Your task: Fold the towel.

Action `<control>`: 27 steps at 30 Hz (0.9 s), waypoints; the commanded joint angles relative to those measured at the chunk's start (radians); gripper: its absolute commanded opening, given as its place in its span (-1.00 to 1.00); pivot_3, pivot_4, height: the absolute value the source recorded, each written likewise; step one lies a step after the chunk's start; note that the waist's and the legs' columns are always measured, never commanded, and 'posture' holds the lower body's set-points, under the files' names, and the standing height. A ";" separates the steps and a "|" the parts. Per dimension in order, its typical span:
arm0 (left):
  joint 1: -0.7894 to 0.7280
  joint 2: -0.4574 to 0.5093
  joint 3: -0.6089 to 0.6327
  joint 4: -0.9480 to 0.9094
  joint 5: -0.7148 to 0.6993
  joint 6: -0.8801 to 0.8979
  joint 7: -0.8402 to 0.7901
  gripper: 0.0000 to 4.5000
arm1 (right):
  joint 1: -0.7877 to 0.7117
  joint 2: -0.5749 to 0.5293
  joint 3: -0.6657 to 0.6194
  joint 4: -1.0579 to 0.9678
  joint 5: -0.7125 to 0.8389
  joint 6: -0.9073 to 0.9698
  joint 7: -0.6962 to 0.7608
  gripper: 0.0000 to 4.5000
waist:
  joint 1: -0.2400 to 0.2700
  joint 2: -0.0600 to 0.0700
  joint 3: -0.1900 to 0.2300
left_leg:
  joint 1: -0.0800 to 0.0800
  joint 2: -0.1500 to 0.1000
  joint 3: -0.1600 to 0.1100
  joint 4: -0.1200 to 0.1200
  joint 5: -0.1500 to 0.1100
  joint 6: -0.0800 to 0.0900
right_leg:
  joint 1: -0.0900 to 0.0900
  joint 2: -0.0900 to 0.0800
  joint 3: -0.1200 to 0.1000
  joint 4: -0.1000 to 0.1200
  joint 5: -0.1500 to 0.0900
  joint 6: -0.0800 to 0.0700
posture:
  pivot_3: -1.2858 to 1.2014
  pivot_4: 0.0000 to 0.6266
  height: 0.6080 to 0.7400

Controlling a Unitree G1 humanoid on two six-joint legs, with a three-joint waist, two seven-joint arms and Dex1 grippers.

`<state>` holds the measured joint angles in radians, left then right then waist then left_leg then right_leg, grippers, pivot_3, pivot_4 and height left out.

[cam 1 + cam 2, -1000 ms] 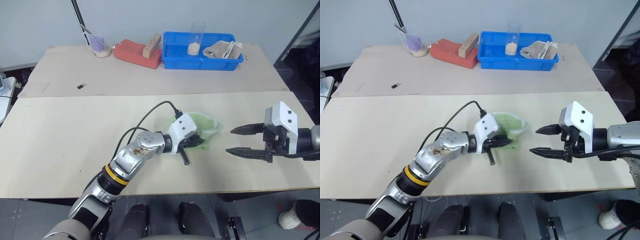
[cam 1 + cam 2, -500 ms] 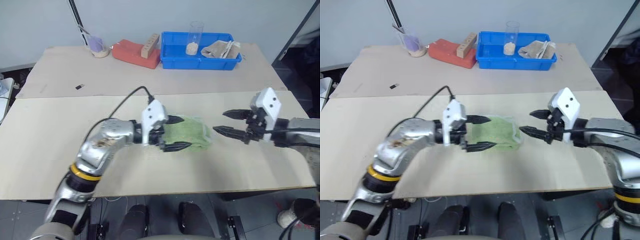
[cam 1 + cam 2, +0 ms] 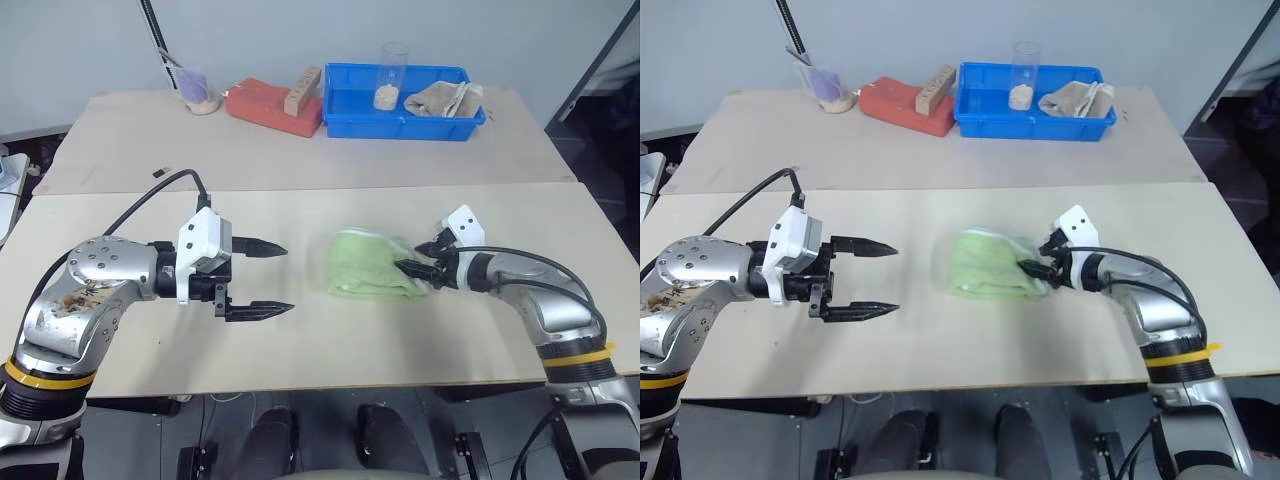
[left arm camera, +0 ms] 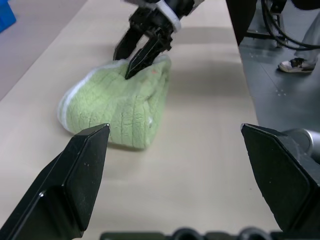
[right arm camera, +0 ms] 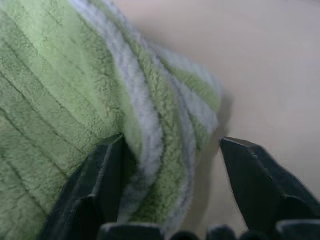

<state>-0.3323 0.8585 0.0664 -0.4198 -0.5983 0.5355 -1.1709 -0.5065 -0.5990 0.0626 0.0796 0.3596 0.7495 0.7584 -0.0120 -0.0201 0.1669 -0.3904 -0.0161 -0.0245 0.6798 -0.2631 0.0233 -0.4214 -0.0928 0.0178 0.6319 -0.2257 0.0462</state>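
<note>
The left gripper has let go of the towel and pulled away to the robot's left, and the right gripper has come in from the right to meet the cloth. The left gripper now hangs over bare table well apart from the towel, its two black fingers spread wide with nothing between them, pointing across toward the cloth.

The towel lies bunched in a loose folded heap near the middle of the front table — light green terry, a thin white edge showing along its folds. The right gripper is at the towel's right edge. In the right wrist view its fingers stand partly apart, one pressed into the green pile and the other out over the table past the white-trimmed folds; whether they have actually pinched the edge I cannot say from here.

On the far table sits a blue bin holding a tan cloth and a clear cup — beside it a red block with a small wooden piece on top.
</note>
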 commanded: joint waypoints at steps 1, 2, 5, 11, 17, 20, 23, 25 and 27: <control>0.028 0.002 0.066 -0.039 -0.038 -0.015 0.015 1.00 | -0.012 0.006 -0.031 -0.020 0.058 0.067 0.037 -0.32 | 0.000 0.000 0.000 | 0.001 0.000 0.000 0.000 0.000 0.000 | 0.000 0.000 0.000 0.000 0.000 0.000 | 0.03 -0.52 1.00; 0.043 -0.004 0.083 -0.043 -0.047 -0.017 0.025 1.00 | -0.015 0.011 -0.033 -0.020 0.065 0.070 0.042 -0.46 | -0.001 0.000 0.000 | 0.001 0.000 0.000 -0.001 0.000 0.000 | 0.000 0.000 0.000 0.000 0.000 0.000 | 0.03 -0.52 1.00; 0.076 -0.021 0.132 -0.053 -0.083 -0.024 0.043 1.00 | -0.034 0.018 -0.029 0.012 0.029 0.006 0.026 -0.90 | -0.002 0.000 0.000 | 0.001 0.000 0.000 -0.001 0.000 0.000 | 0.000 0.000 0.000 0.000 0.000 0.000 | 0.03 -0.52 1.00; 0.106 -0.024 0.186 -0.048 -0.102 -0.030 0.063 1.00 | -0.173 0.052 -0.088 0.252 -0.111 -0.242 -0.161 -0.97 | -0.003 0.000 0.000 | 0.001 0.000 0.001 -0.001 0.000 0.000 | -0.001 0.000 0.001 0.001 0.000 0.000 | 0.03 -0.52 1.00; 0.080 -0.023 0.184 -0.029 -0.105 -0.035 0.071 1.00 | -0.301 0.066 -0.123 0.499 -0.196 -0.301 -0.323 -0.97 | -0.002 0.000 0.000 | 0.000 -0.001 0.001 -0.001 0.000 -0.001 | -0.001 -0.001 0.000 0.000 0.000 0.000 | 0.03 -0.52 1.00; 0.069 -0.025 0.177 -0.022 -0.102 -0.034 0.077 1.00 | -0.323 0.076 -0.147 0.550 -0.189 -0.282 -0.343 -0.82 | -0.004 0.000 0.000 | 0.000 -0.001 0.001 -0.002 0.000 -0.001 | -0.001 -0.001 0.001 0.000 0.000 0.000 | 0.03 -0.52 1.00; 0.067 -0.027 0.185 -0.005 -0.093 -0.038 0.093 1.00 | -0.331 0.080 -0.179 0.559 -0.169 -0.273 -0.347 -0.36 | -0.006 0.000 0.000 | 0.000 -0.001 0.001 -0.002 0.000 -0.001 | -0.001 -0.001 0.001 0.000 0.000 0.000 | 0.03 -0.52 1.00; 0.074 -0.026 0.199 0.011 -0.089 -0.038 0.106 1.00 | -0.329 0.074 -0.197 0.538 -0.161 -0.271 -0.347 -0.08 | -0.006 0.000 0.000 | 0.000 -0.001 0.001 -0.002 0.000 -0.001 | -0.001 -0.001 0.001 0.000 0.000 0.000 | 0.03 -0.52 1.00; 0.086 -0.027 0.213 0.026 -0.072 -0.053 0.125 1.00 | -0.320 0.066 -0.218 0.495 -0.143 -0.256 -0.329 0.24 | -0.007 0.000 0.000 | 0.000 0.000 0.001 -0.002 0.000 -0.001 | -0.001 0.000 0.001 0.000 0.000 0.000 | 0.03 -0.52 1.00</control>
<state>-0.2519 0.8290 0.2394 -0.3962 -0.6845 0.5166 -1.0643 -0.8116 -0.5113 -0.1196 0.6378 0.1865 0.4884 0.4164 -0.0186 -0.0196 0.1668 -0.3900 -0.0165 -0.0236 0.6779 -0.2628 0.0226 -0.4228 -0.0932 0.0188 0.6317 -0.2256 0.0459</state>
